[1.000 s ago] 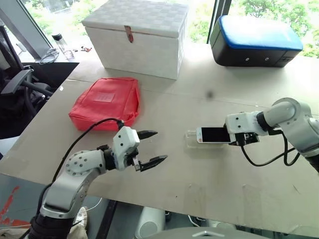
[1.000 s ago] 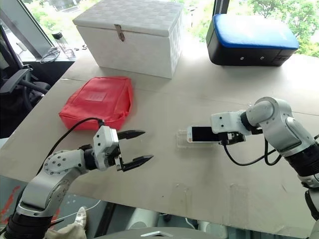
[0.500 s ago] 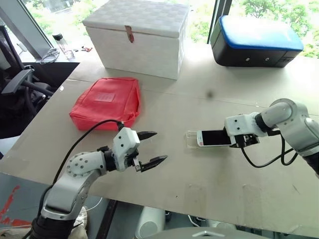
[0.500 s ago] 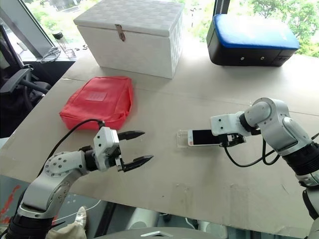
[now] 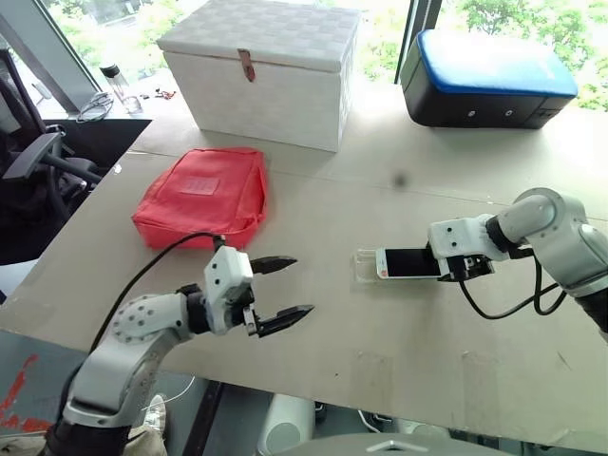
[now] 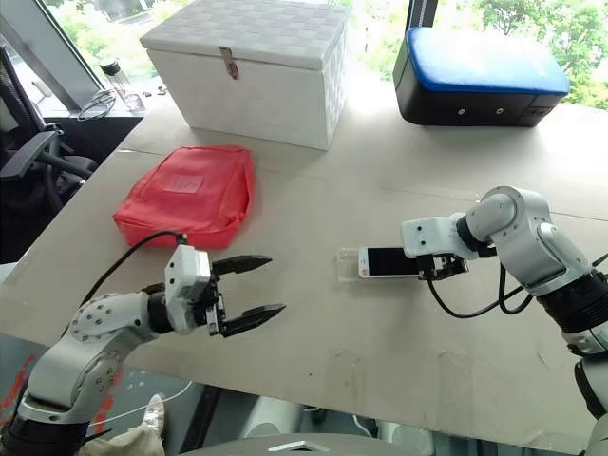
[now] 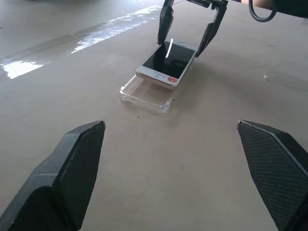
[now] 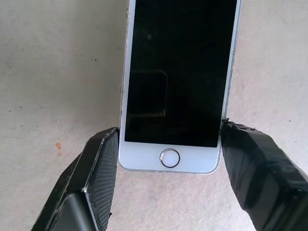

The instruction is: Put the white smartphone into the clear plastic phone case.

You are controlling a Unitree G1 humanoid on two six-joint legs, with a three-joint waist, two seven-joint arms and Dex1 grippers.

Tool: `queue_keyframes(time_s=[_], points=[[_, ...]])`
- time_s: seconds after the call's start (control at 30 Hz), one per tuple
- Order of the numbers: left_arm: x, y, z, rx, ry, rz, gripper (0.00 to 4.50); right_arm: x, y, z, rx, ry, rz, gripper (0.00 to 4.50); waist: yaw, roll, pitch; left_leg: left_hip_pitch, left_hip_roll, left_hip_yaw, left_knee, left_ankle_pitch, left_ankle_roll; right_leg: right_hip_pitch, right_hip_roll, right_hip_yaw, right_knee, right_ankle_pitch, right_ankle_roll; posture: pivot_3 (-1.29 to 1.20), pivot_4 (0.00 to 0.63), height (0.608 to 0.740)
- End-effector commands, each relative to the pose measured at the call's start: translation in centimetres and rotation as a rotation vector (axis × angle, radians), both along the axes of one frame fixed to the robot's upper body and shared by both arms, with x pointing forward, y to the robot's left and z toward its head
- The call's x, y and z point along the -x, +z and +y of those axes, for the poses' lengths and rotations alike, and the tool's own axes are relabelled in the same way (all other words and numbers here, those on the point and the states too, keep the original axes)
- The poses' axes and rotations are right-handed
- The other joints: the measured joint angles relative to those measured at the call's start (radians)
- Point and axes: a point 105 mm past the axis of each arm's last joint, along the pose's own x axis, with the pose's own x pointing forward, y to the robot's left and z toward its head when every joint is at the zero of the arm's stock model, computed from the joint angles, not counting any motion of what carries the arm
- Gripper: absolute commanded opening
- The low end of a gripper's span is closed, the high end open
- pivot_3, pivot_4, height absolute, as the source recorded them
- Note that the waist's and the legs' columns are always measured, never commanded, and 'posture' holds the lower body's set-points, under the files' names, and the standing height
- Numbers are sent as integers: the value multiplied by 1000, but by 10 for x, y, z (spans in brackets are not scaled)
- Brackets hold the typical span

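Observation:
The white smartphone [image 5: 408, 263] lies screen up at the table's right-middle, tilted. Its free end rests over the clear plastic phone case [image 7: 144, 94], which sticks out from under it toward my left arm. The other end is held slightly raised. My right gripper [image 8: 169, 129] is shut on the smartphone, one finger on each long edge beside the home button. My left gripper [image 5: 302, 285] hovers open and empty above the table's front left, pointing toward the case [image 5: 365, 267] from a good distance.
A red pouch [image 5: 201, 198] lies at the left, behind my left arm. A white lidded box [image 5: 261, 66] stands at the back. A black case with a blue top [image 5: 484, 76] sits at the back right. An office chair [image 5: 33, 161] is off the table's left edge.

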Motion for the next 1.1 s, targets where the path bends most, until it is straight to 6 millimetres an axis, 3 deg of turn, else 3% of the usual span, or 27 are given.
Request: queue_keyframes(time_s=[0.03,0.3,0.4,0.43,0.63,0.77,0.87,0.9,1.07,1.1], points=[[6,15,4,10,-16,-67,4500,-3,14,2,-5,13,-44,2757,0,0,0,0,0,0,0,0,0,0,0,0,0,0,0,0,150,740],[0,19,9,4,0,-76,4500,-1,14,1,0,23,-34,2757,0,0,0,0,0,0,0,0,0,0,0,0,0,0,1,0,150,740],[-2,19,8,1,3,-77,4500,-2,15,0,-3,20,-40,4230,0,0,0,0,0,0,0,0,0,0,0,0,0,0,1,0,150,740],[-3,19,8,1,3,-77,4500,-3,15,0,-3,19,-43,4452,0,0,0,0,0,0,0,0,0,0,0,0,0,0,1,0,150,740],[-6,19,9,-5,13,-88,4500,-9,22,-2,-19,7,-107,4452,0,0,0,0,0,0,0,0,0,0,0,0,0,0,1,0,150,740],[-5,19,9,-4,20,-91,4500,-1,38,-10,-80,-14,-74,4452,1,0,0,0,0,0,0,0,0,0,0,0,0,0,1,0,150,740],[-3,19,9,0,22,-91,4500,13,46,-11,-165,-31,18,3286,1,0,0,0,0,0,0,0,0,0,0,0,0,0,0,0,150,740],[-3,19,9,3,24,-90,4500,17,49,-7,-219,-53,54,2687,0,0,0,0,0,0,0,0,0,0,0,0,0,0,0,0,150,740],[-5,19,8,7,29,-95,4500,16,59,34,-512,-91,109,327,-8,-1,-1,2,1,0,0,-3,4,0,-1,0,2,0,-1,0,150,740],[-6,20,8,7,29,-96,4500,16,61,42,-569,-91,133,91,-8,-1,-1,2,1,0,0,-3,4,0,-1,0,3,0,-1,0,150,740]])
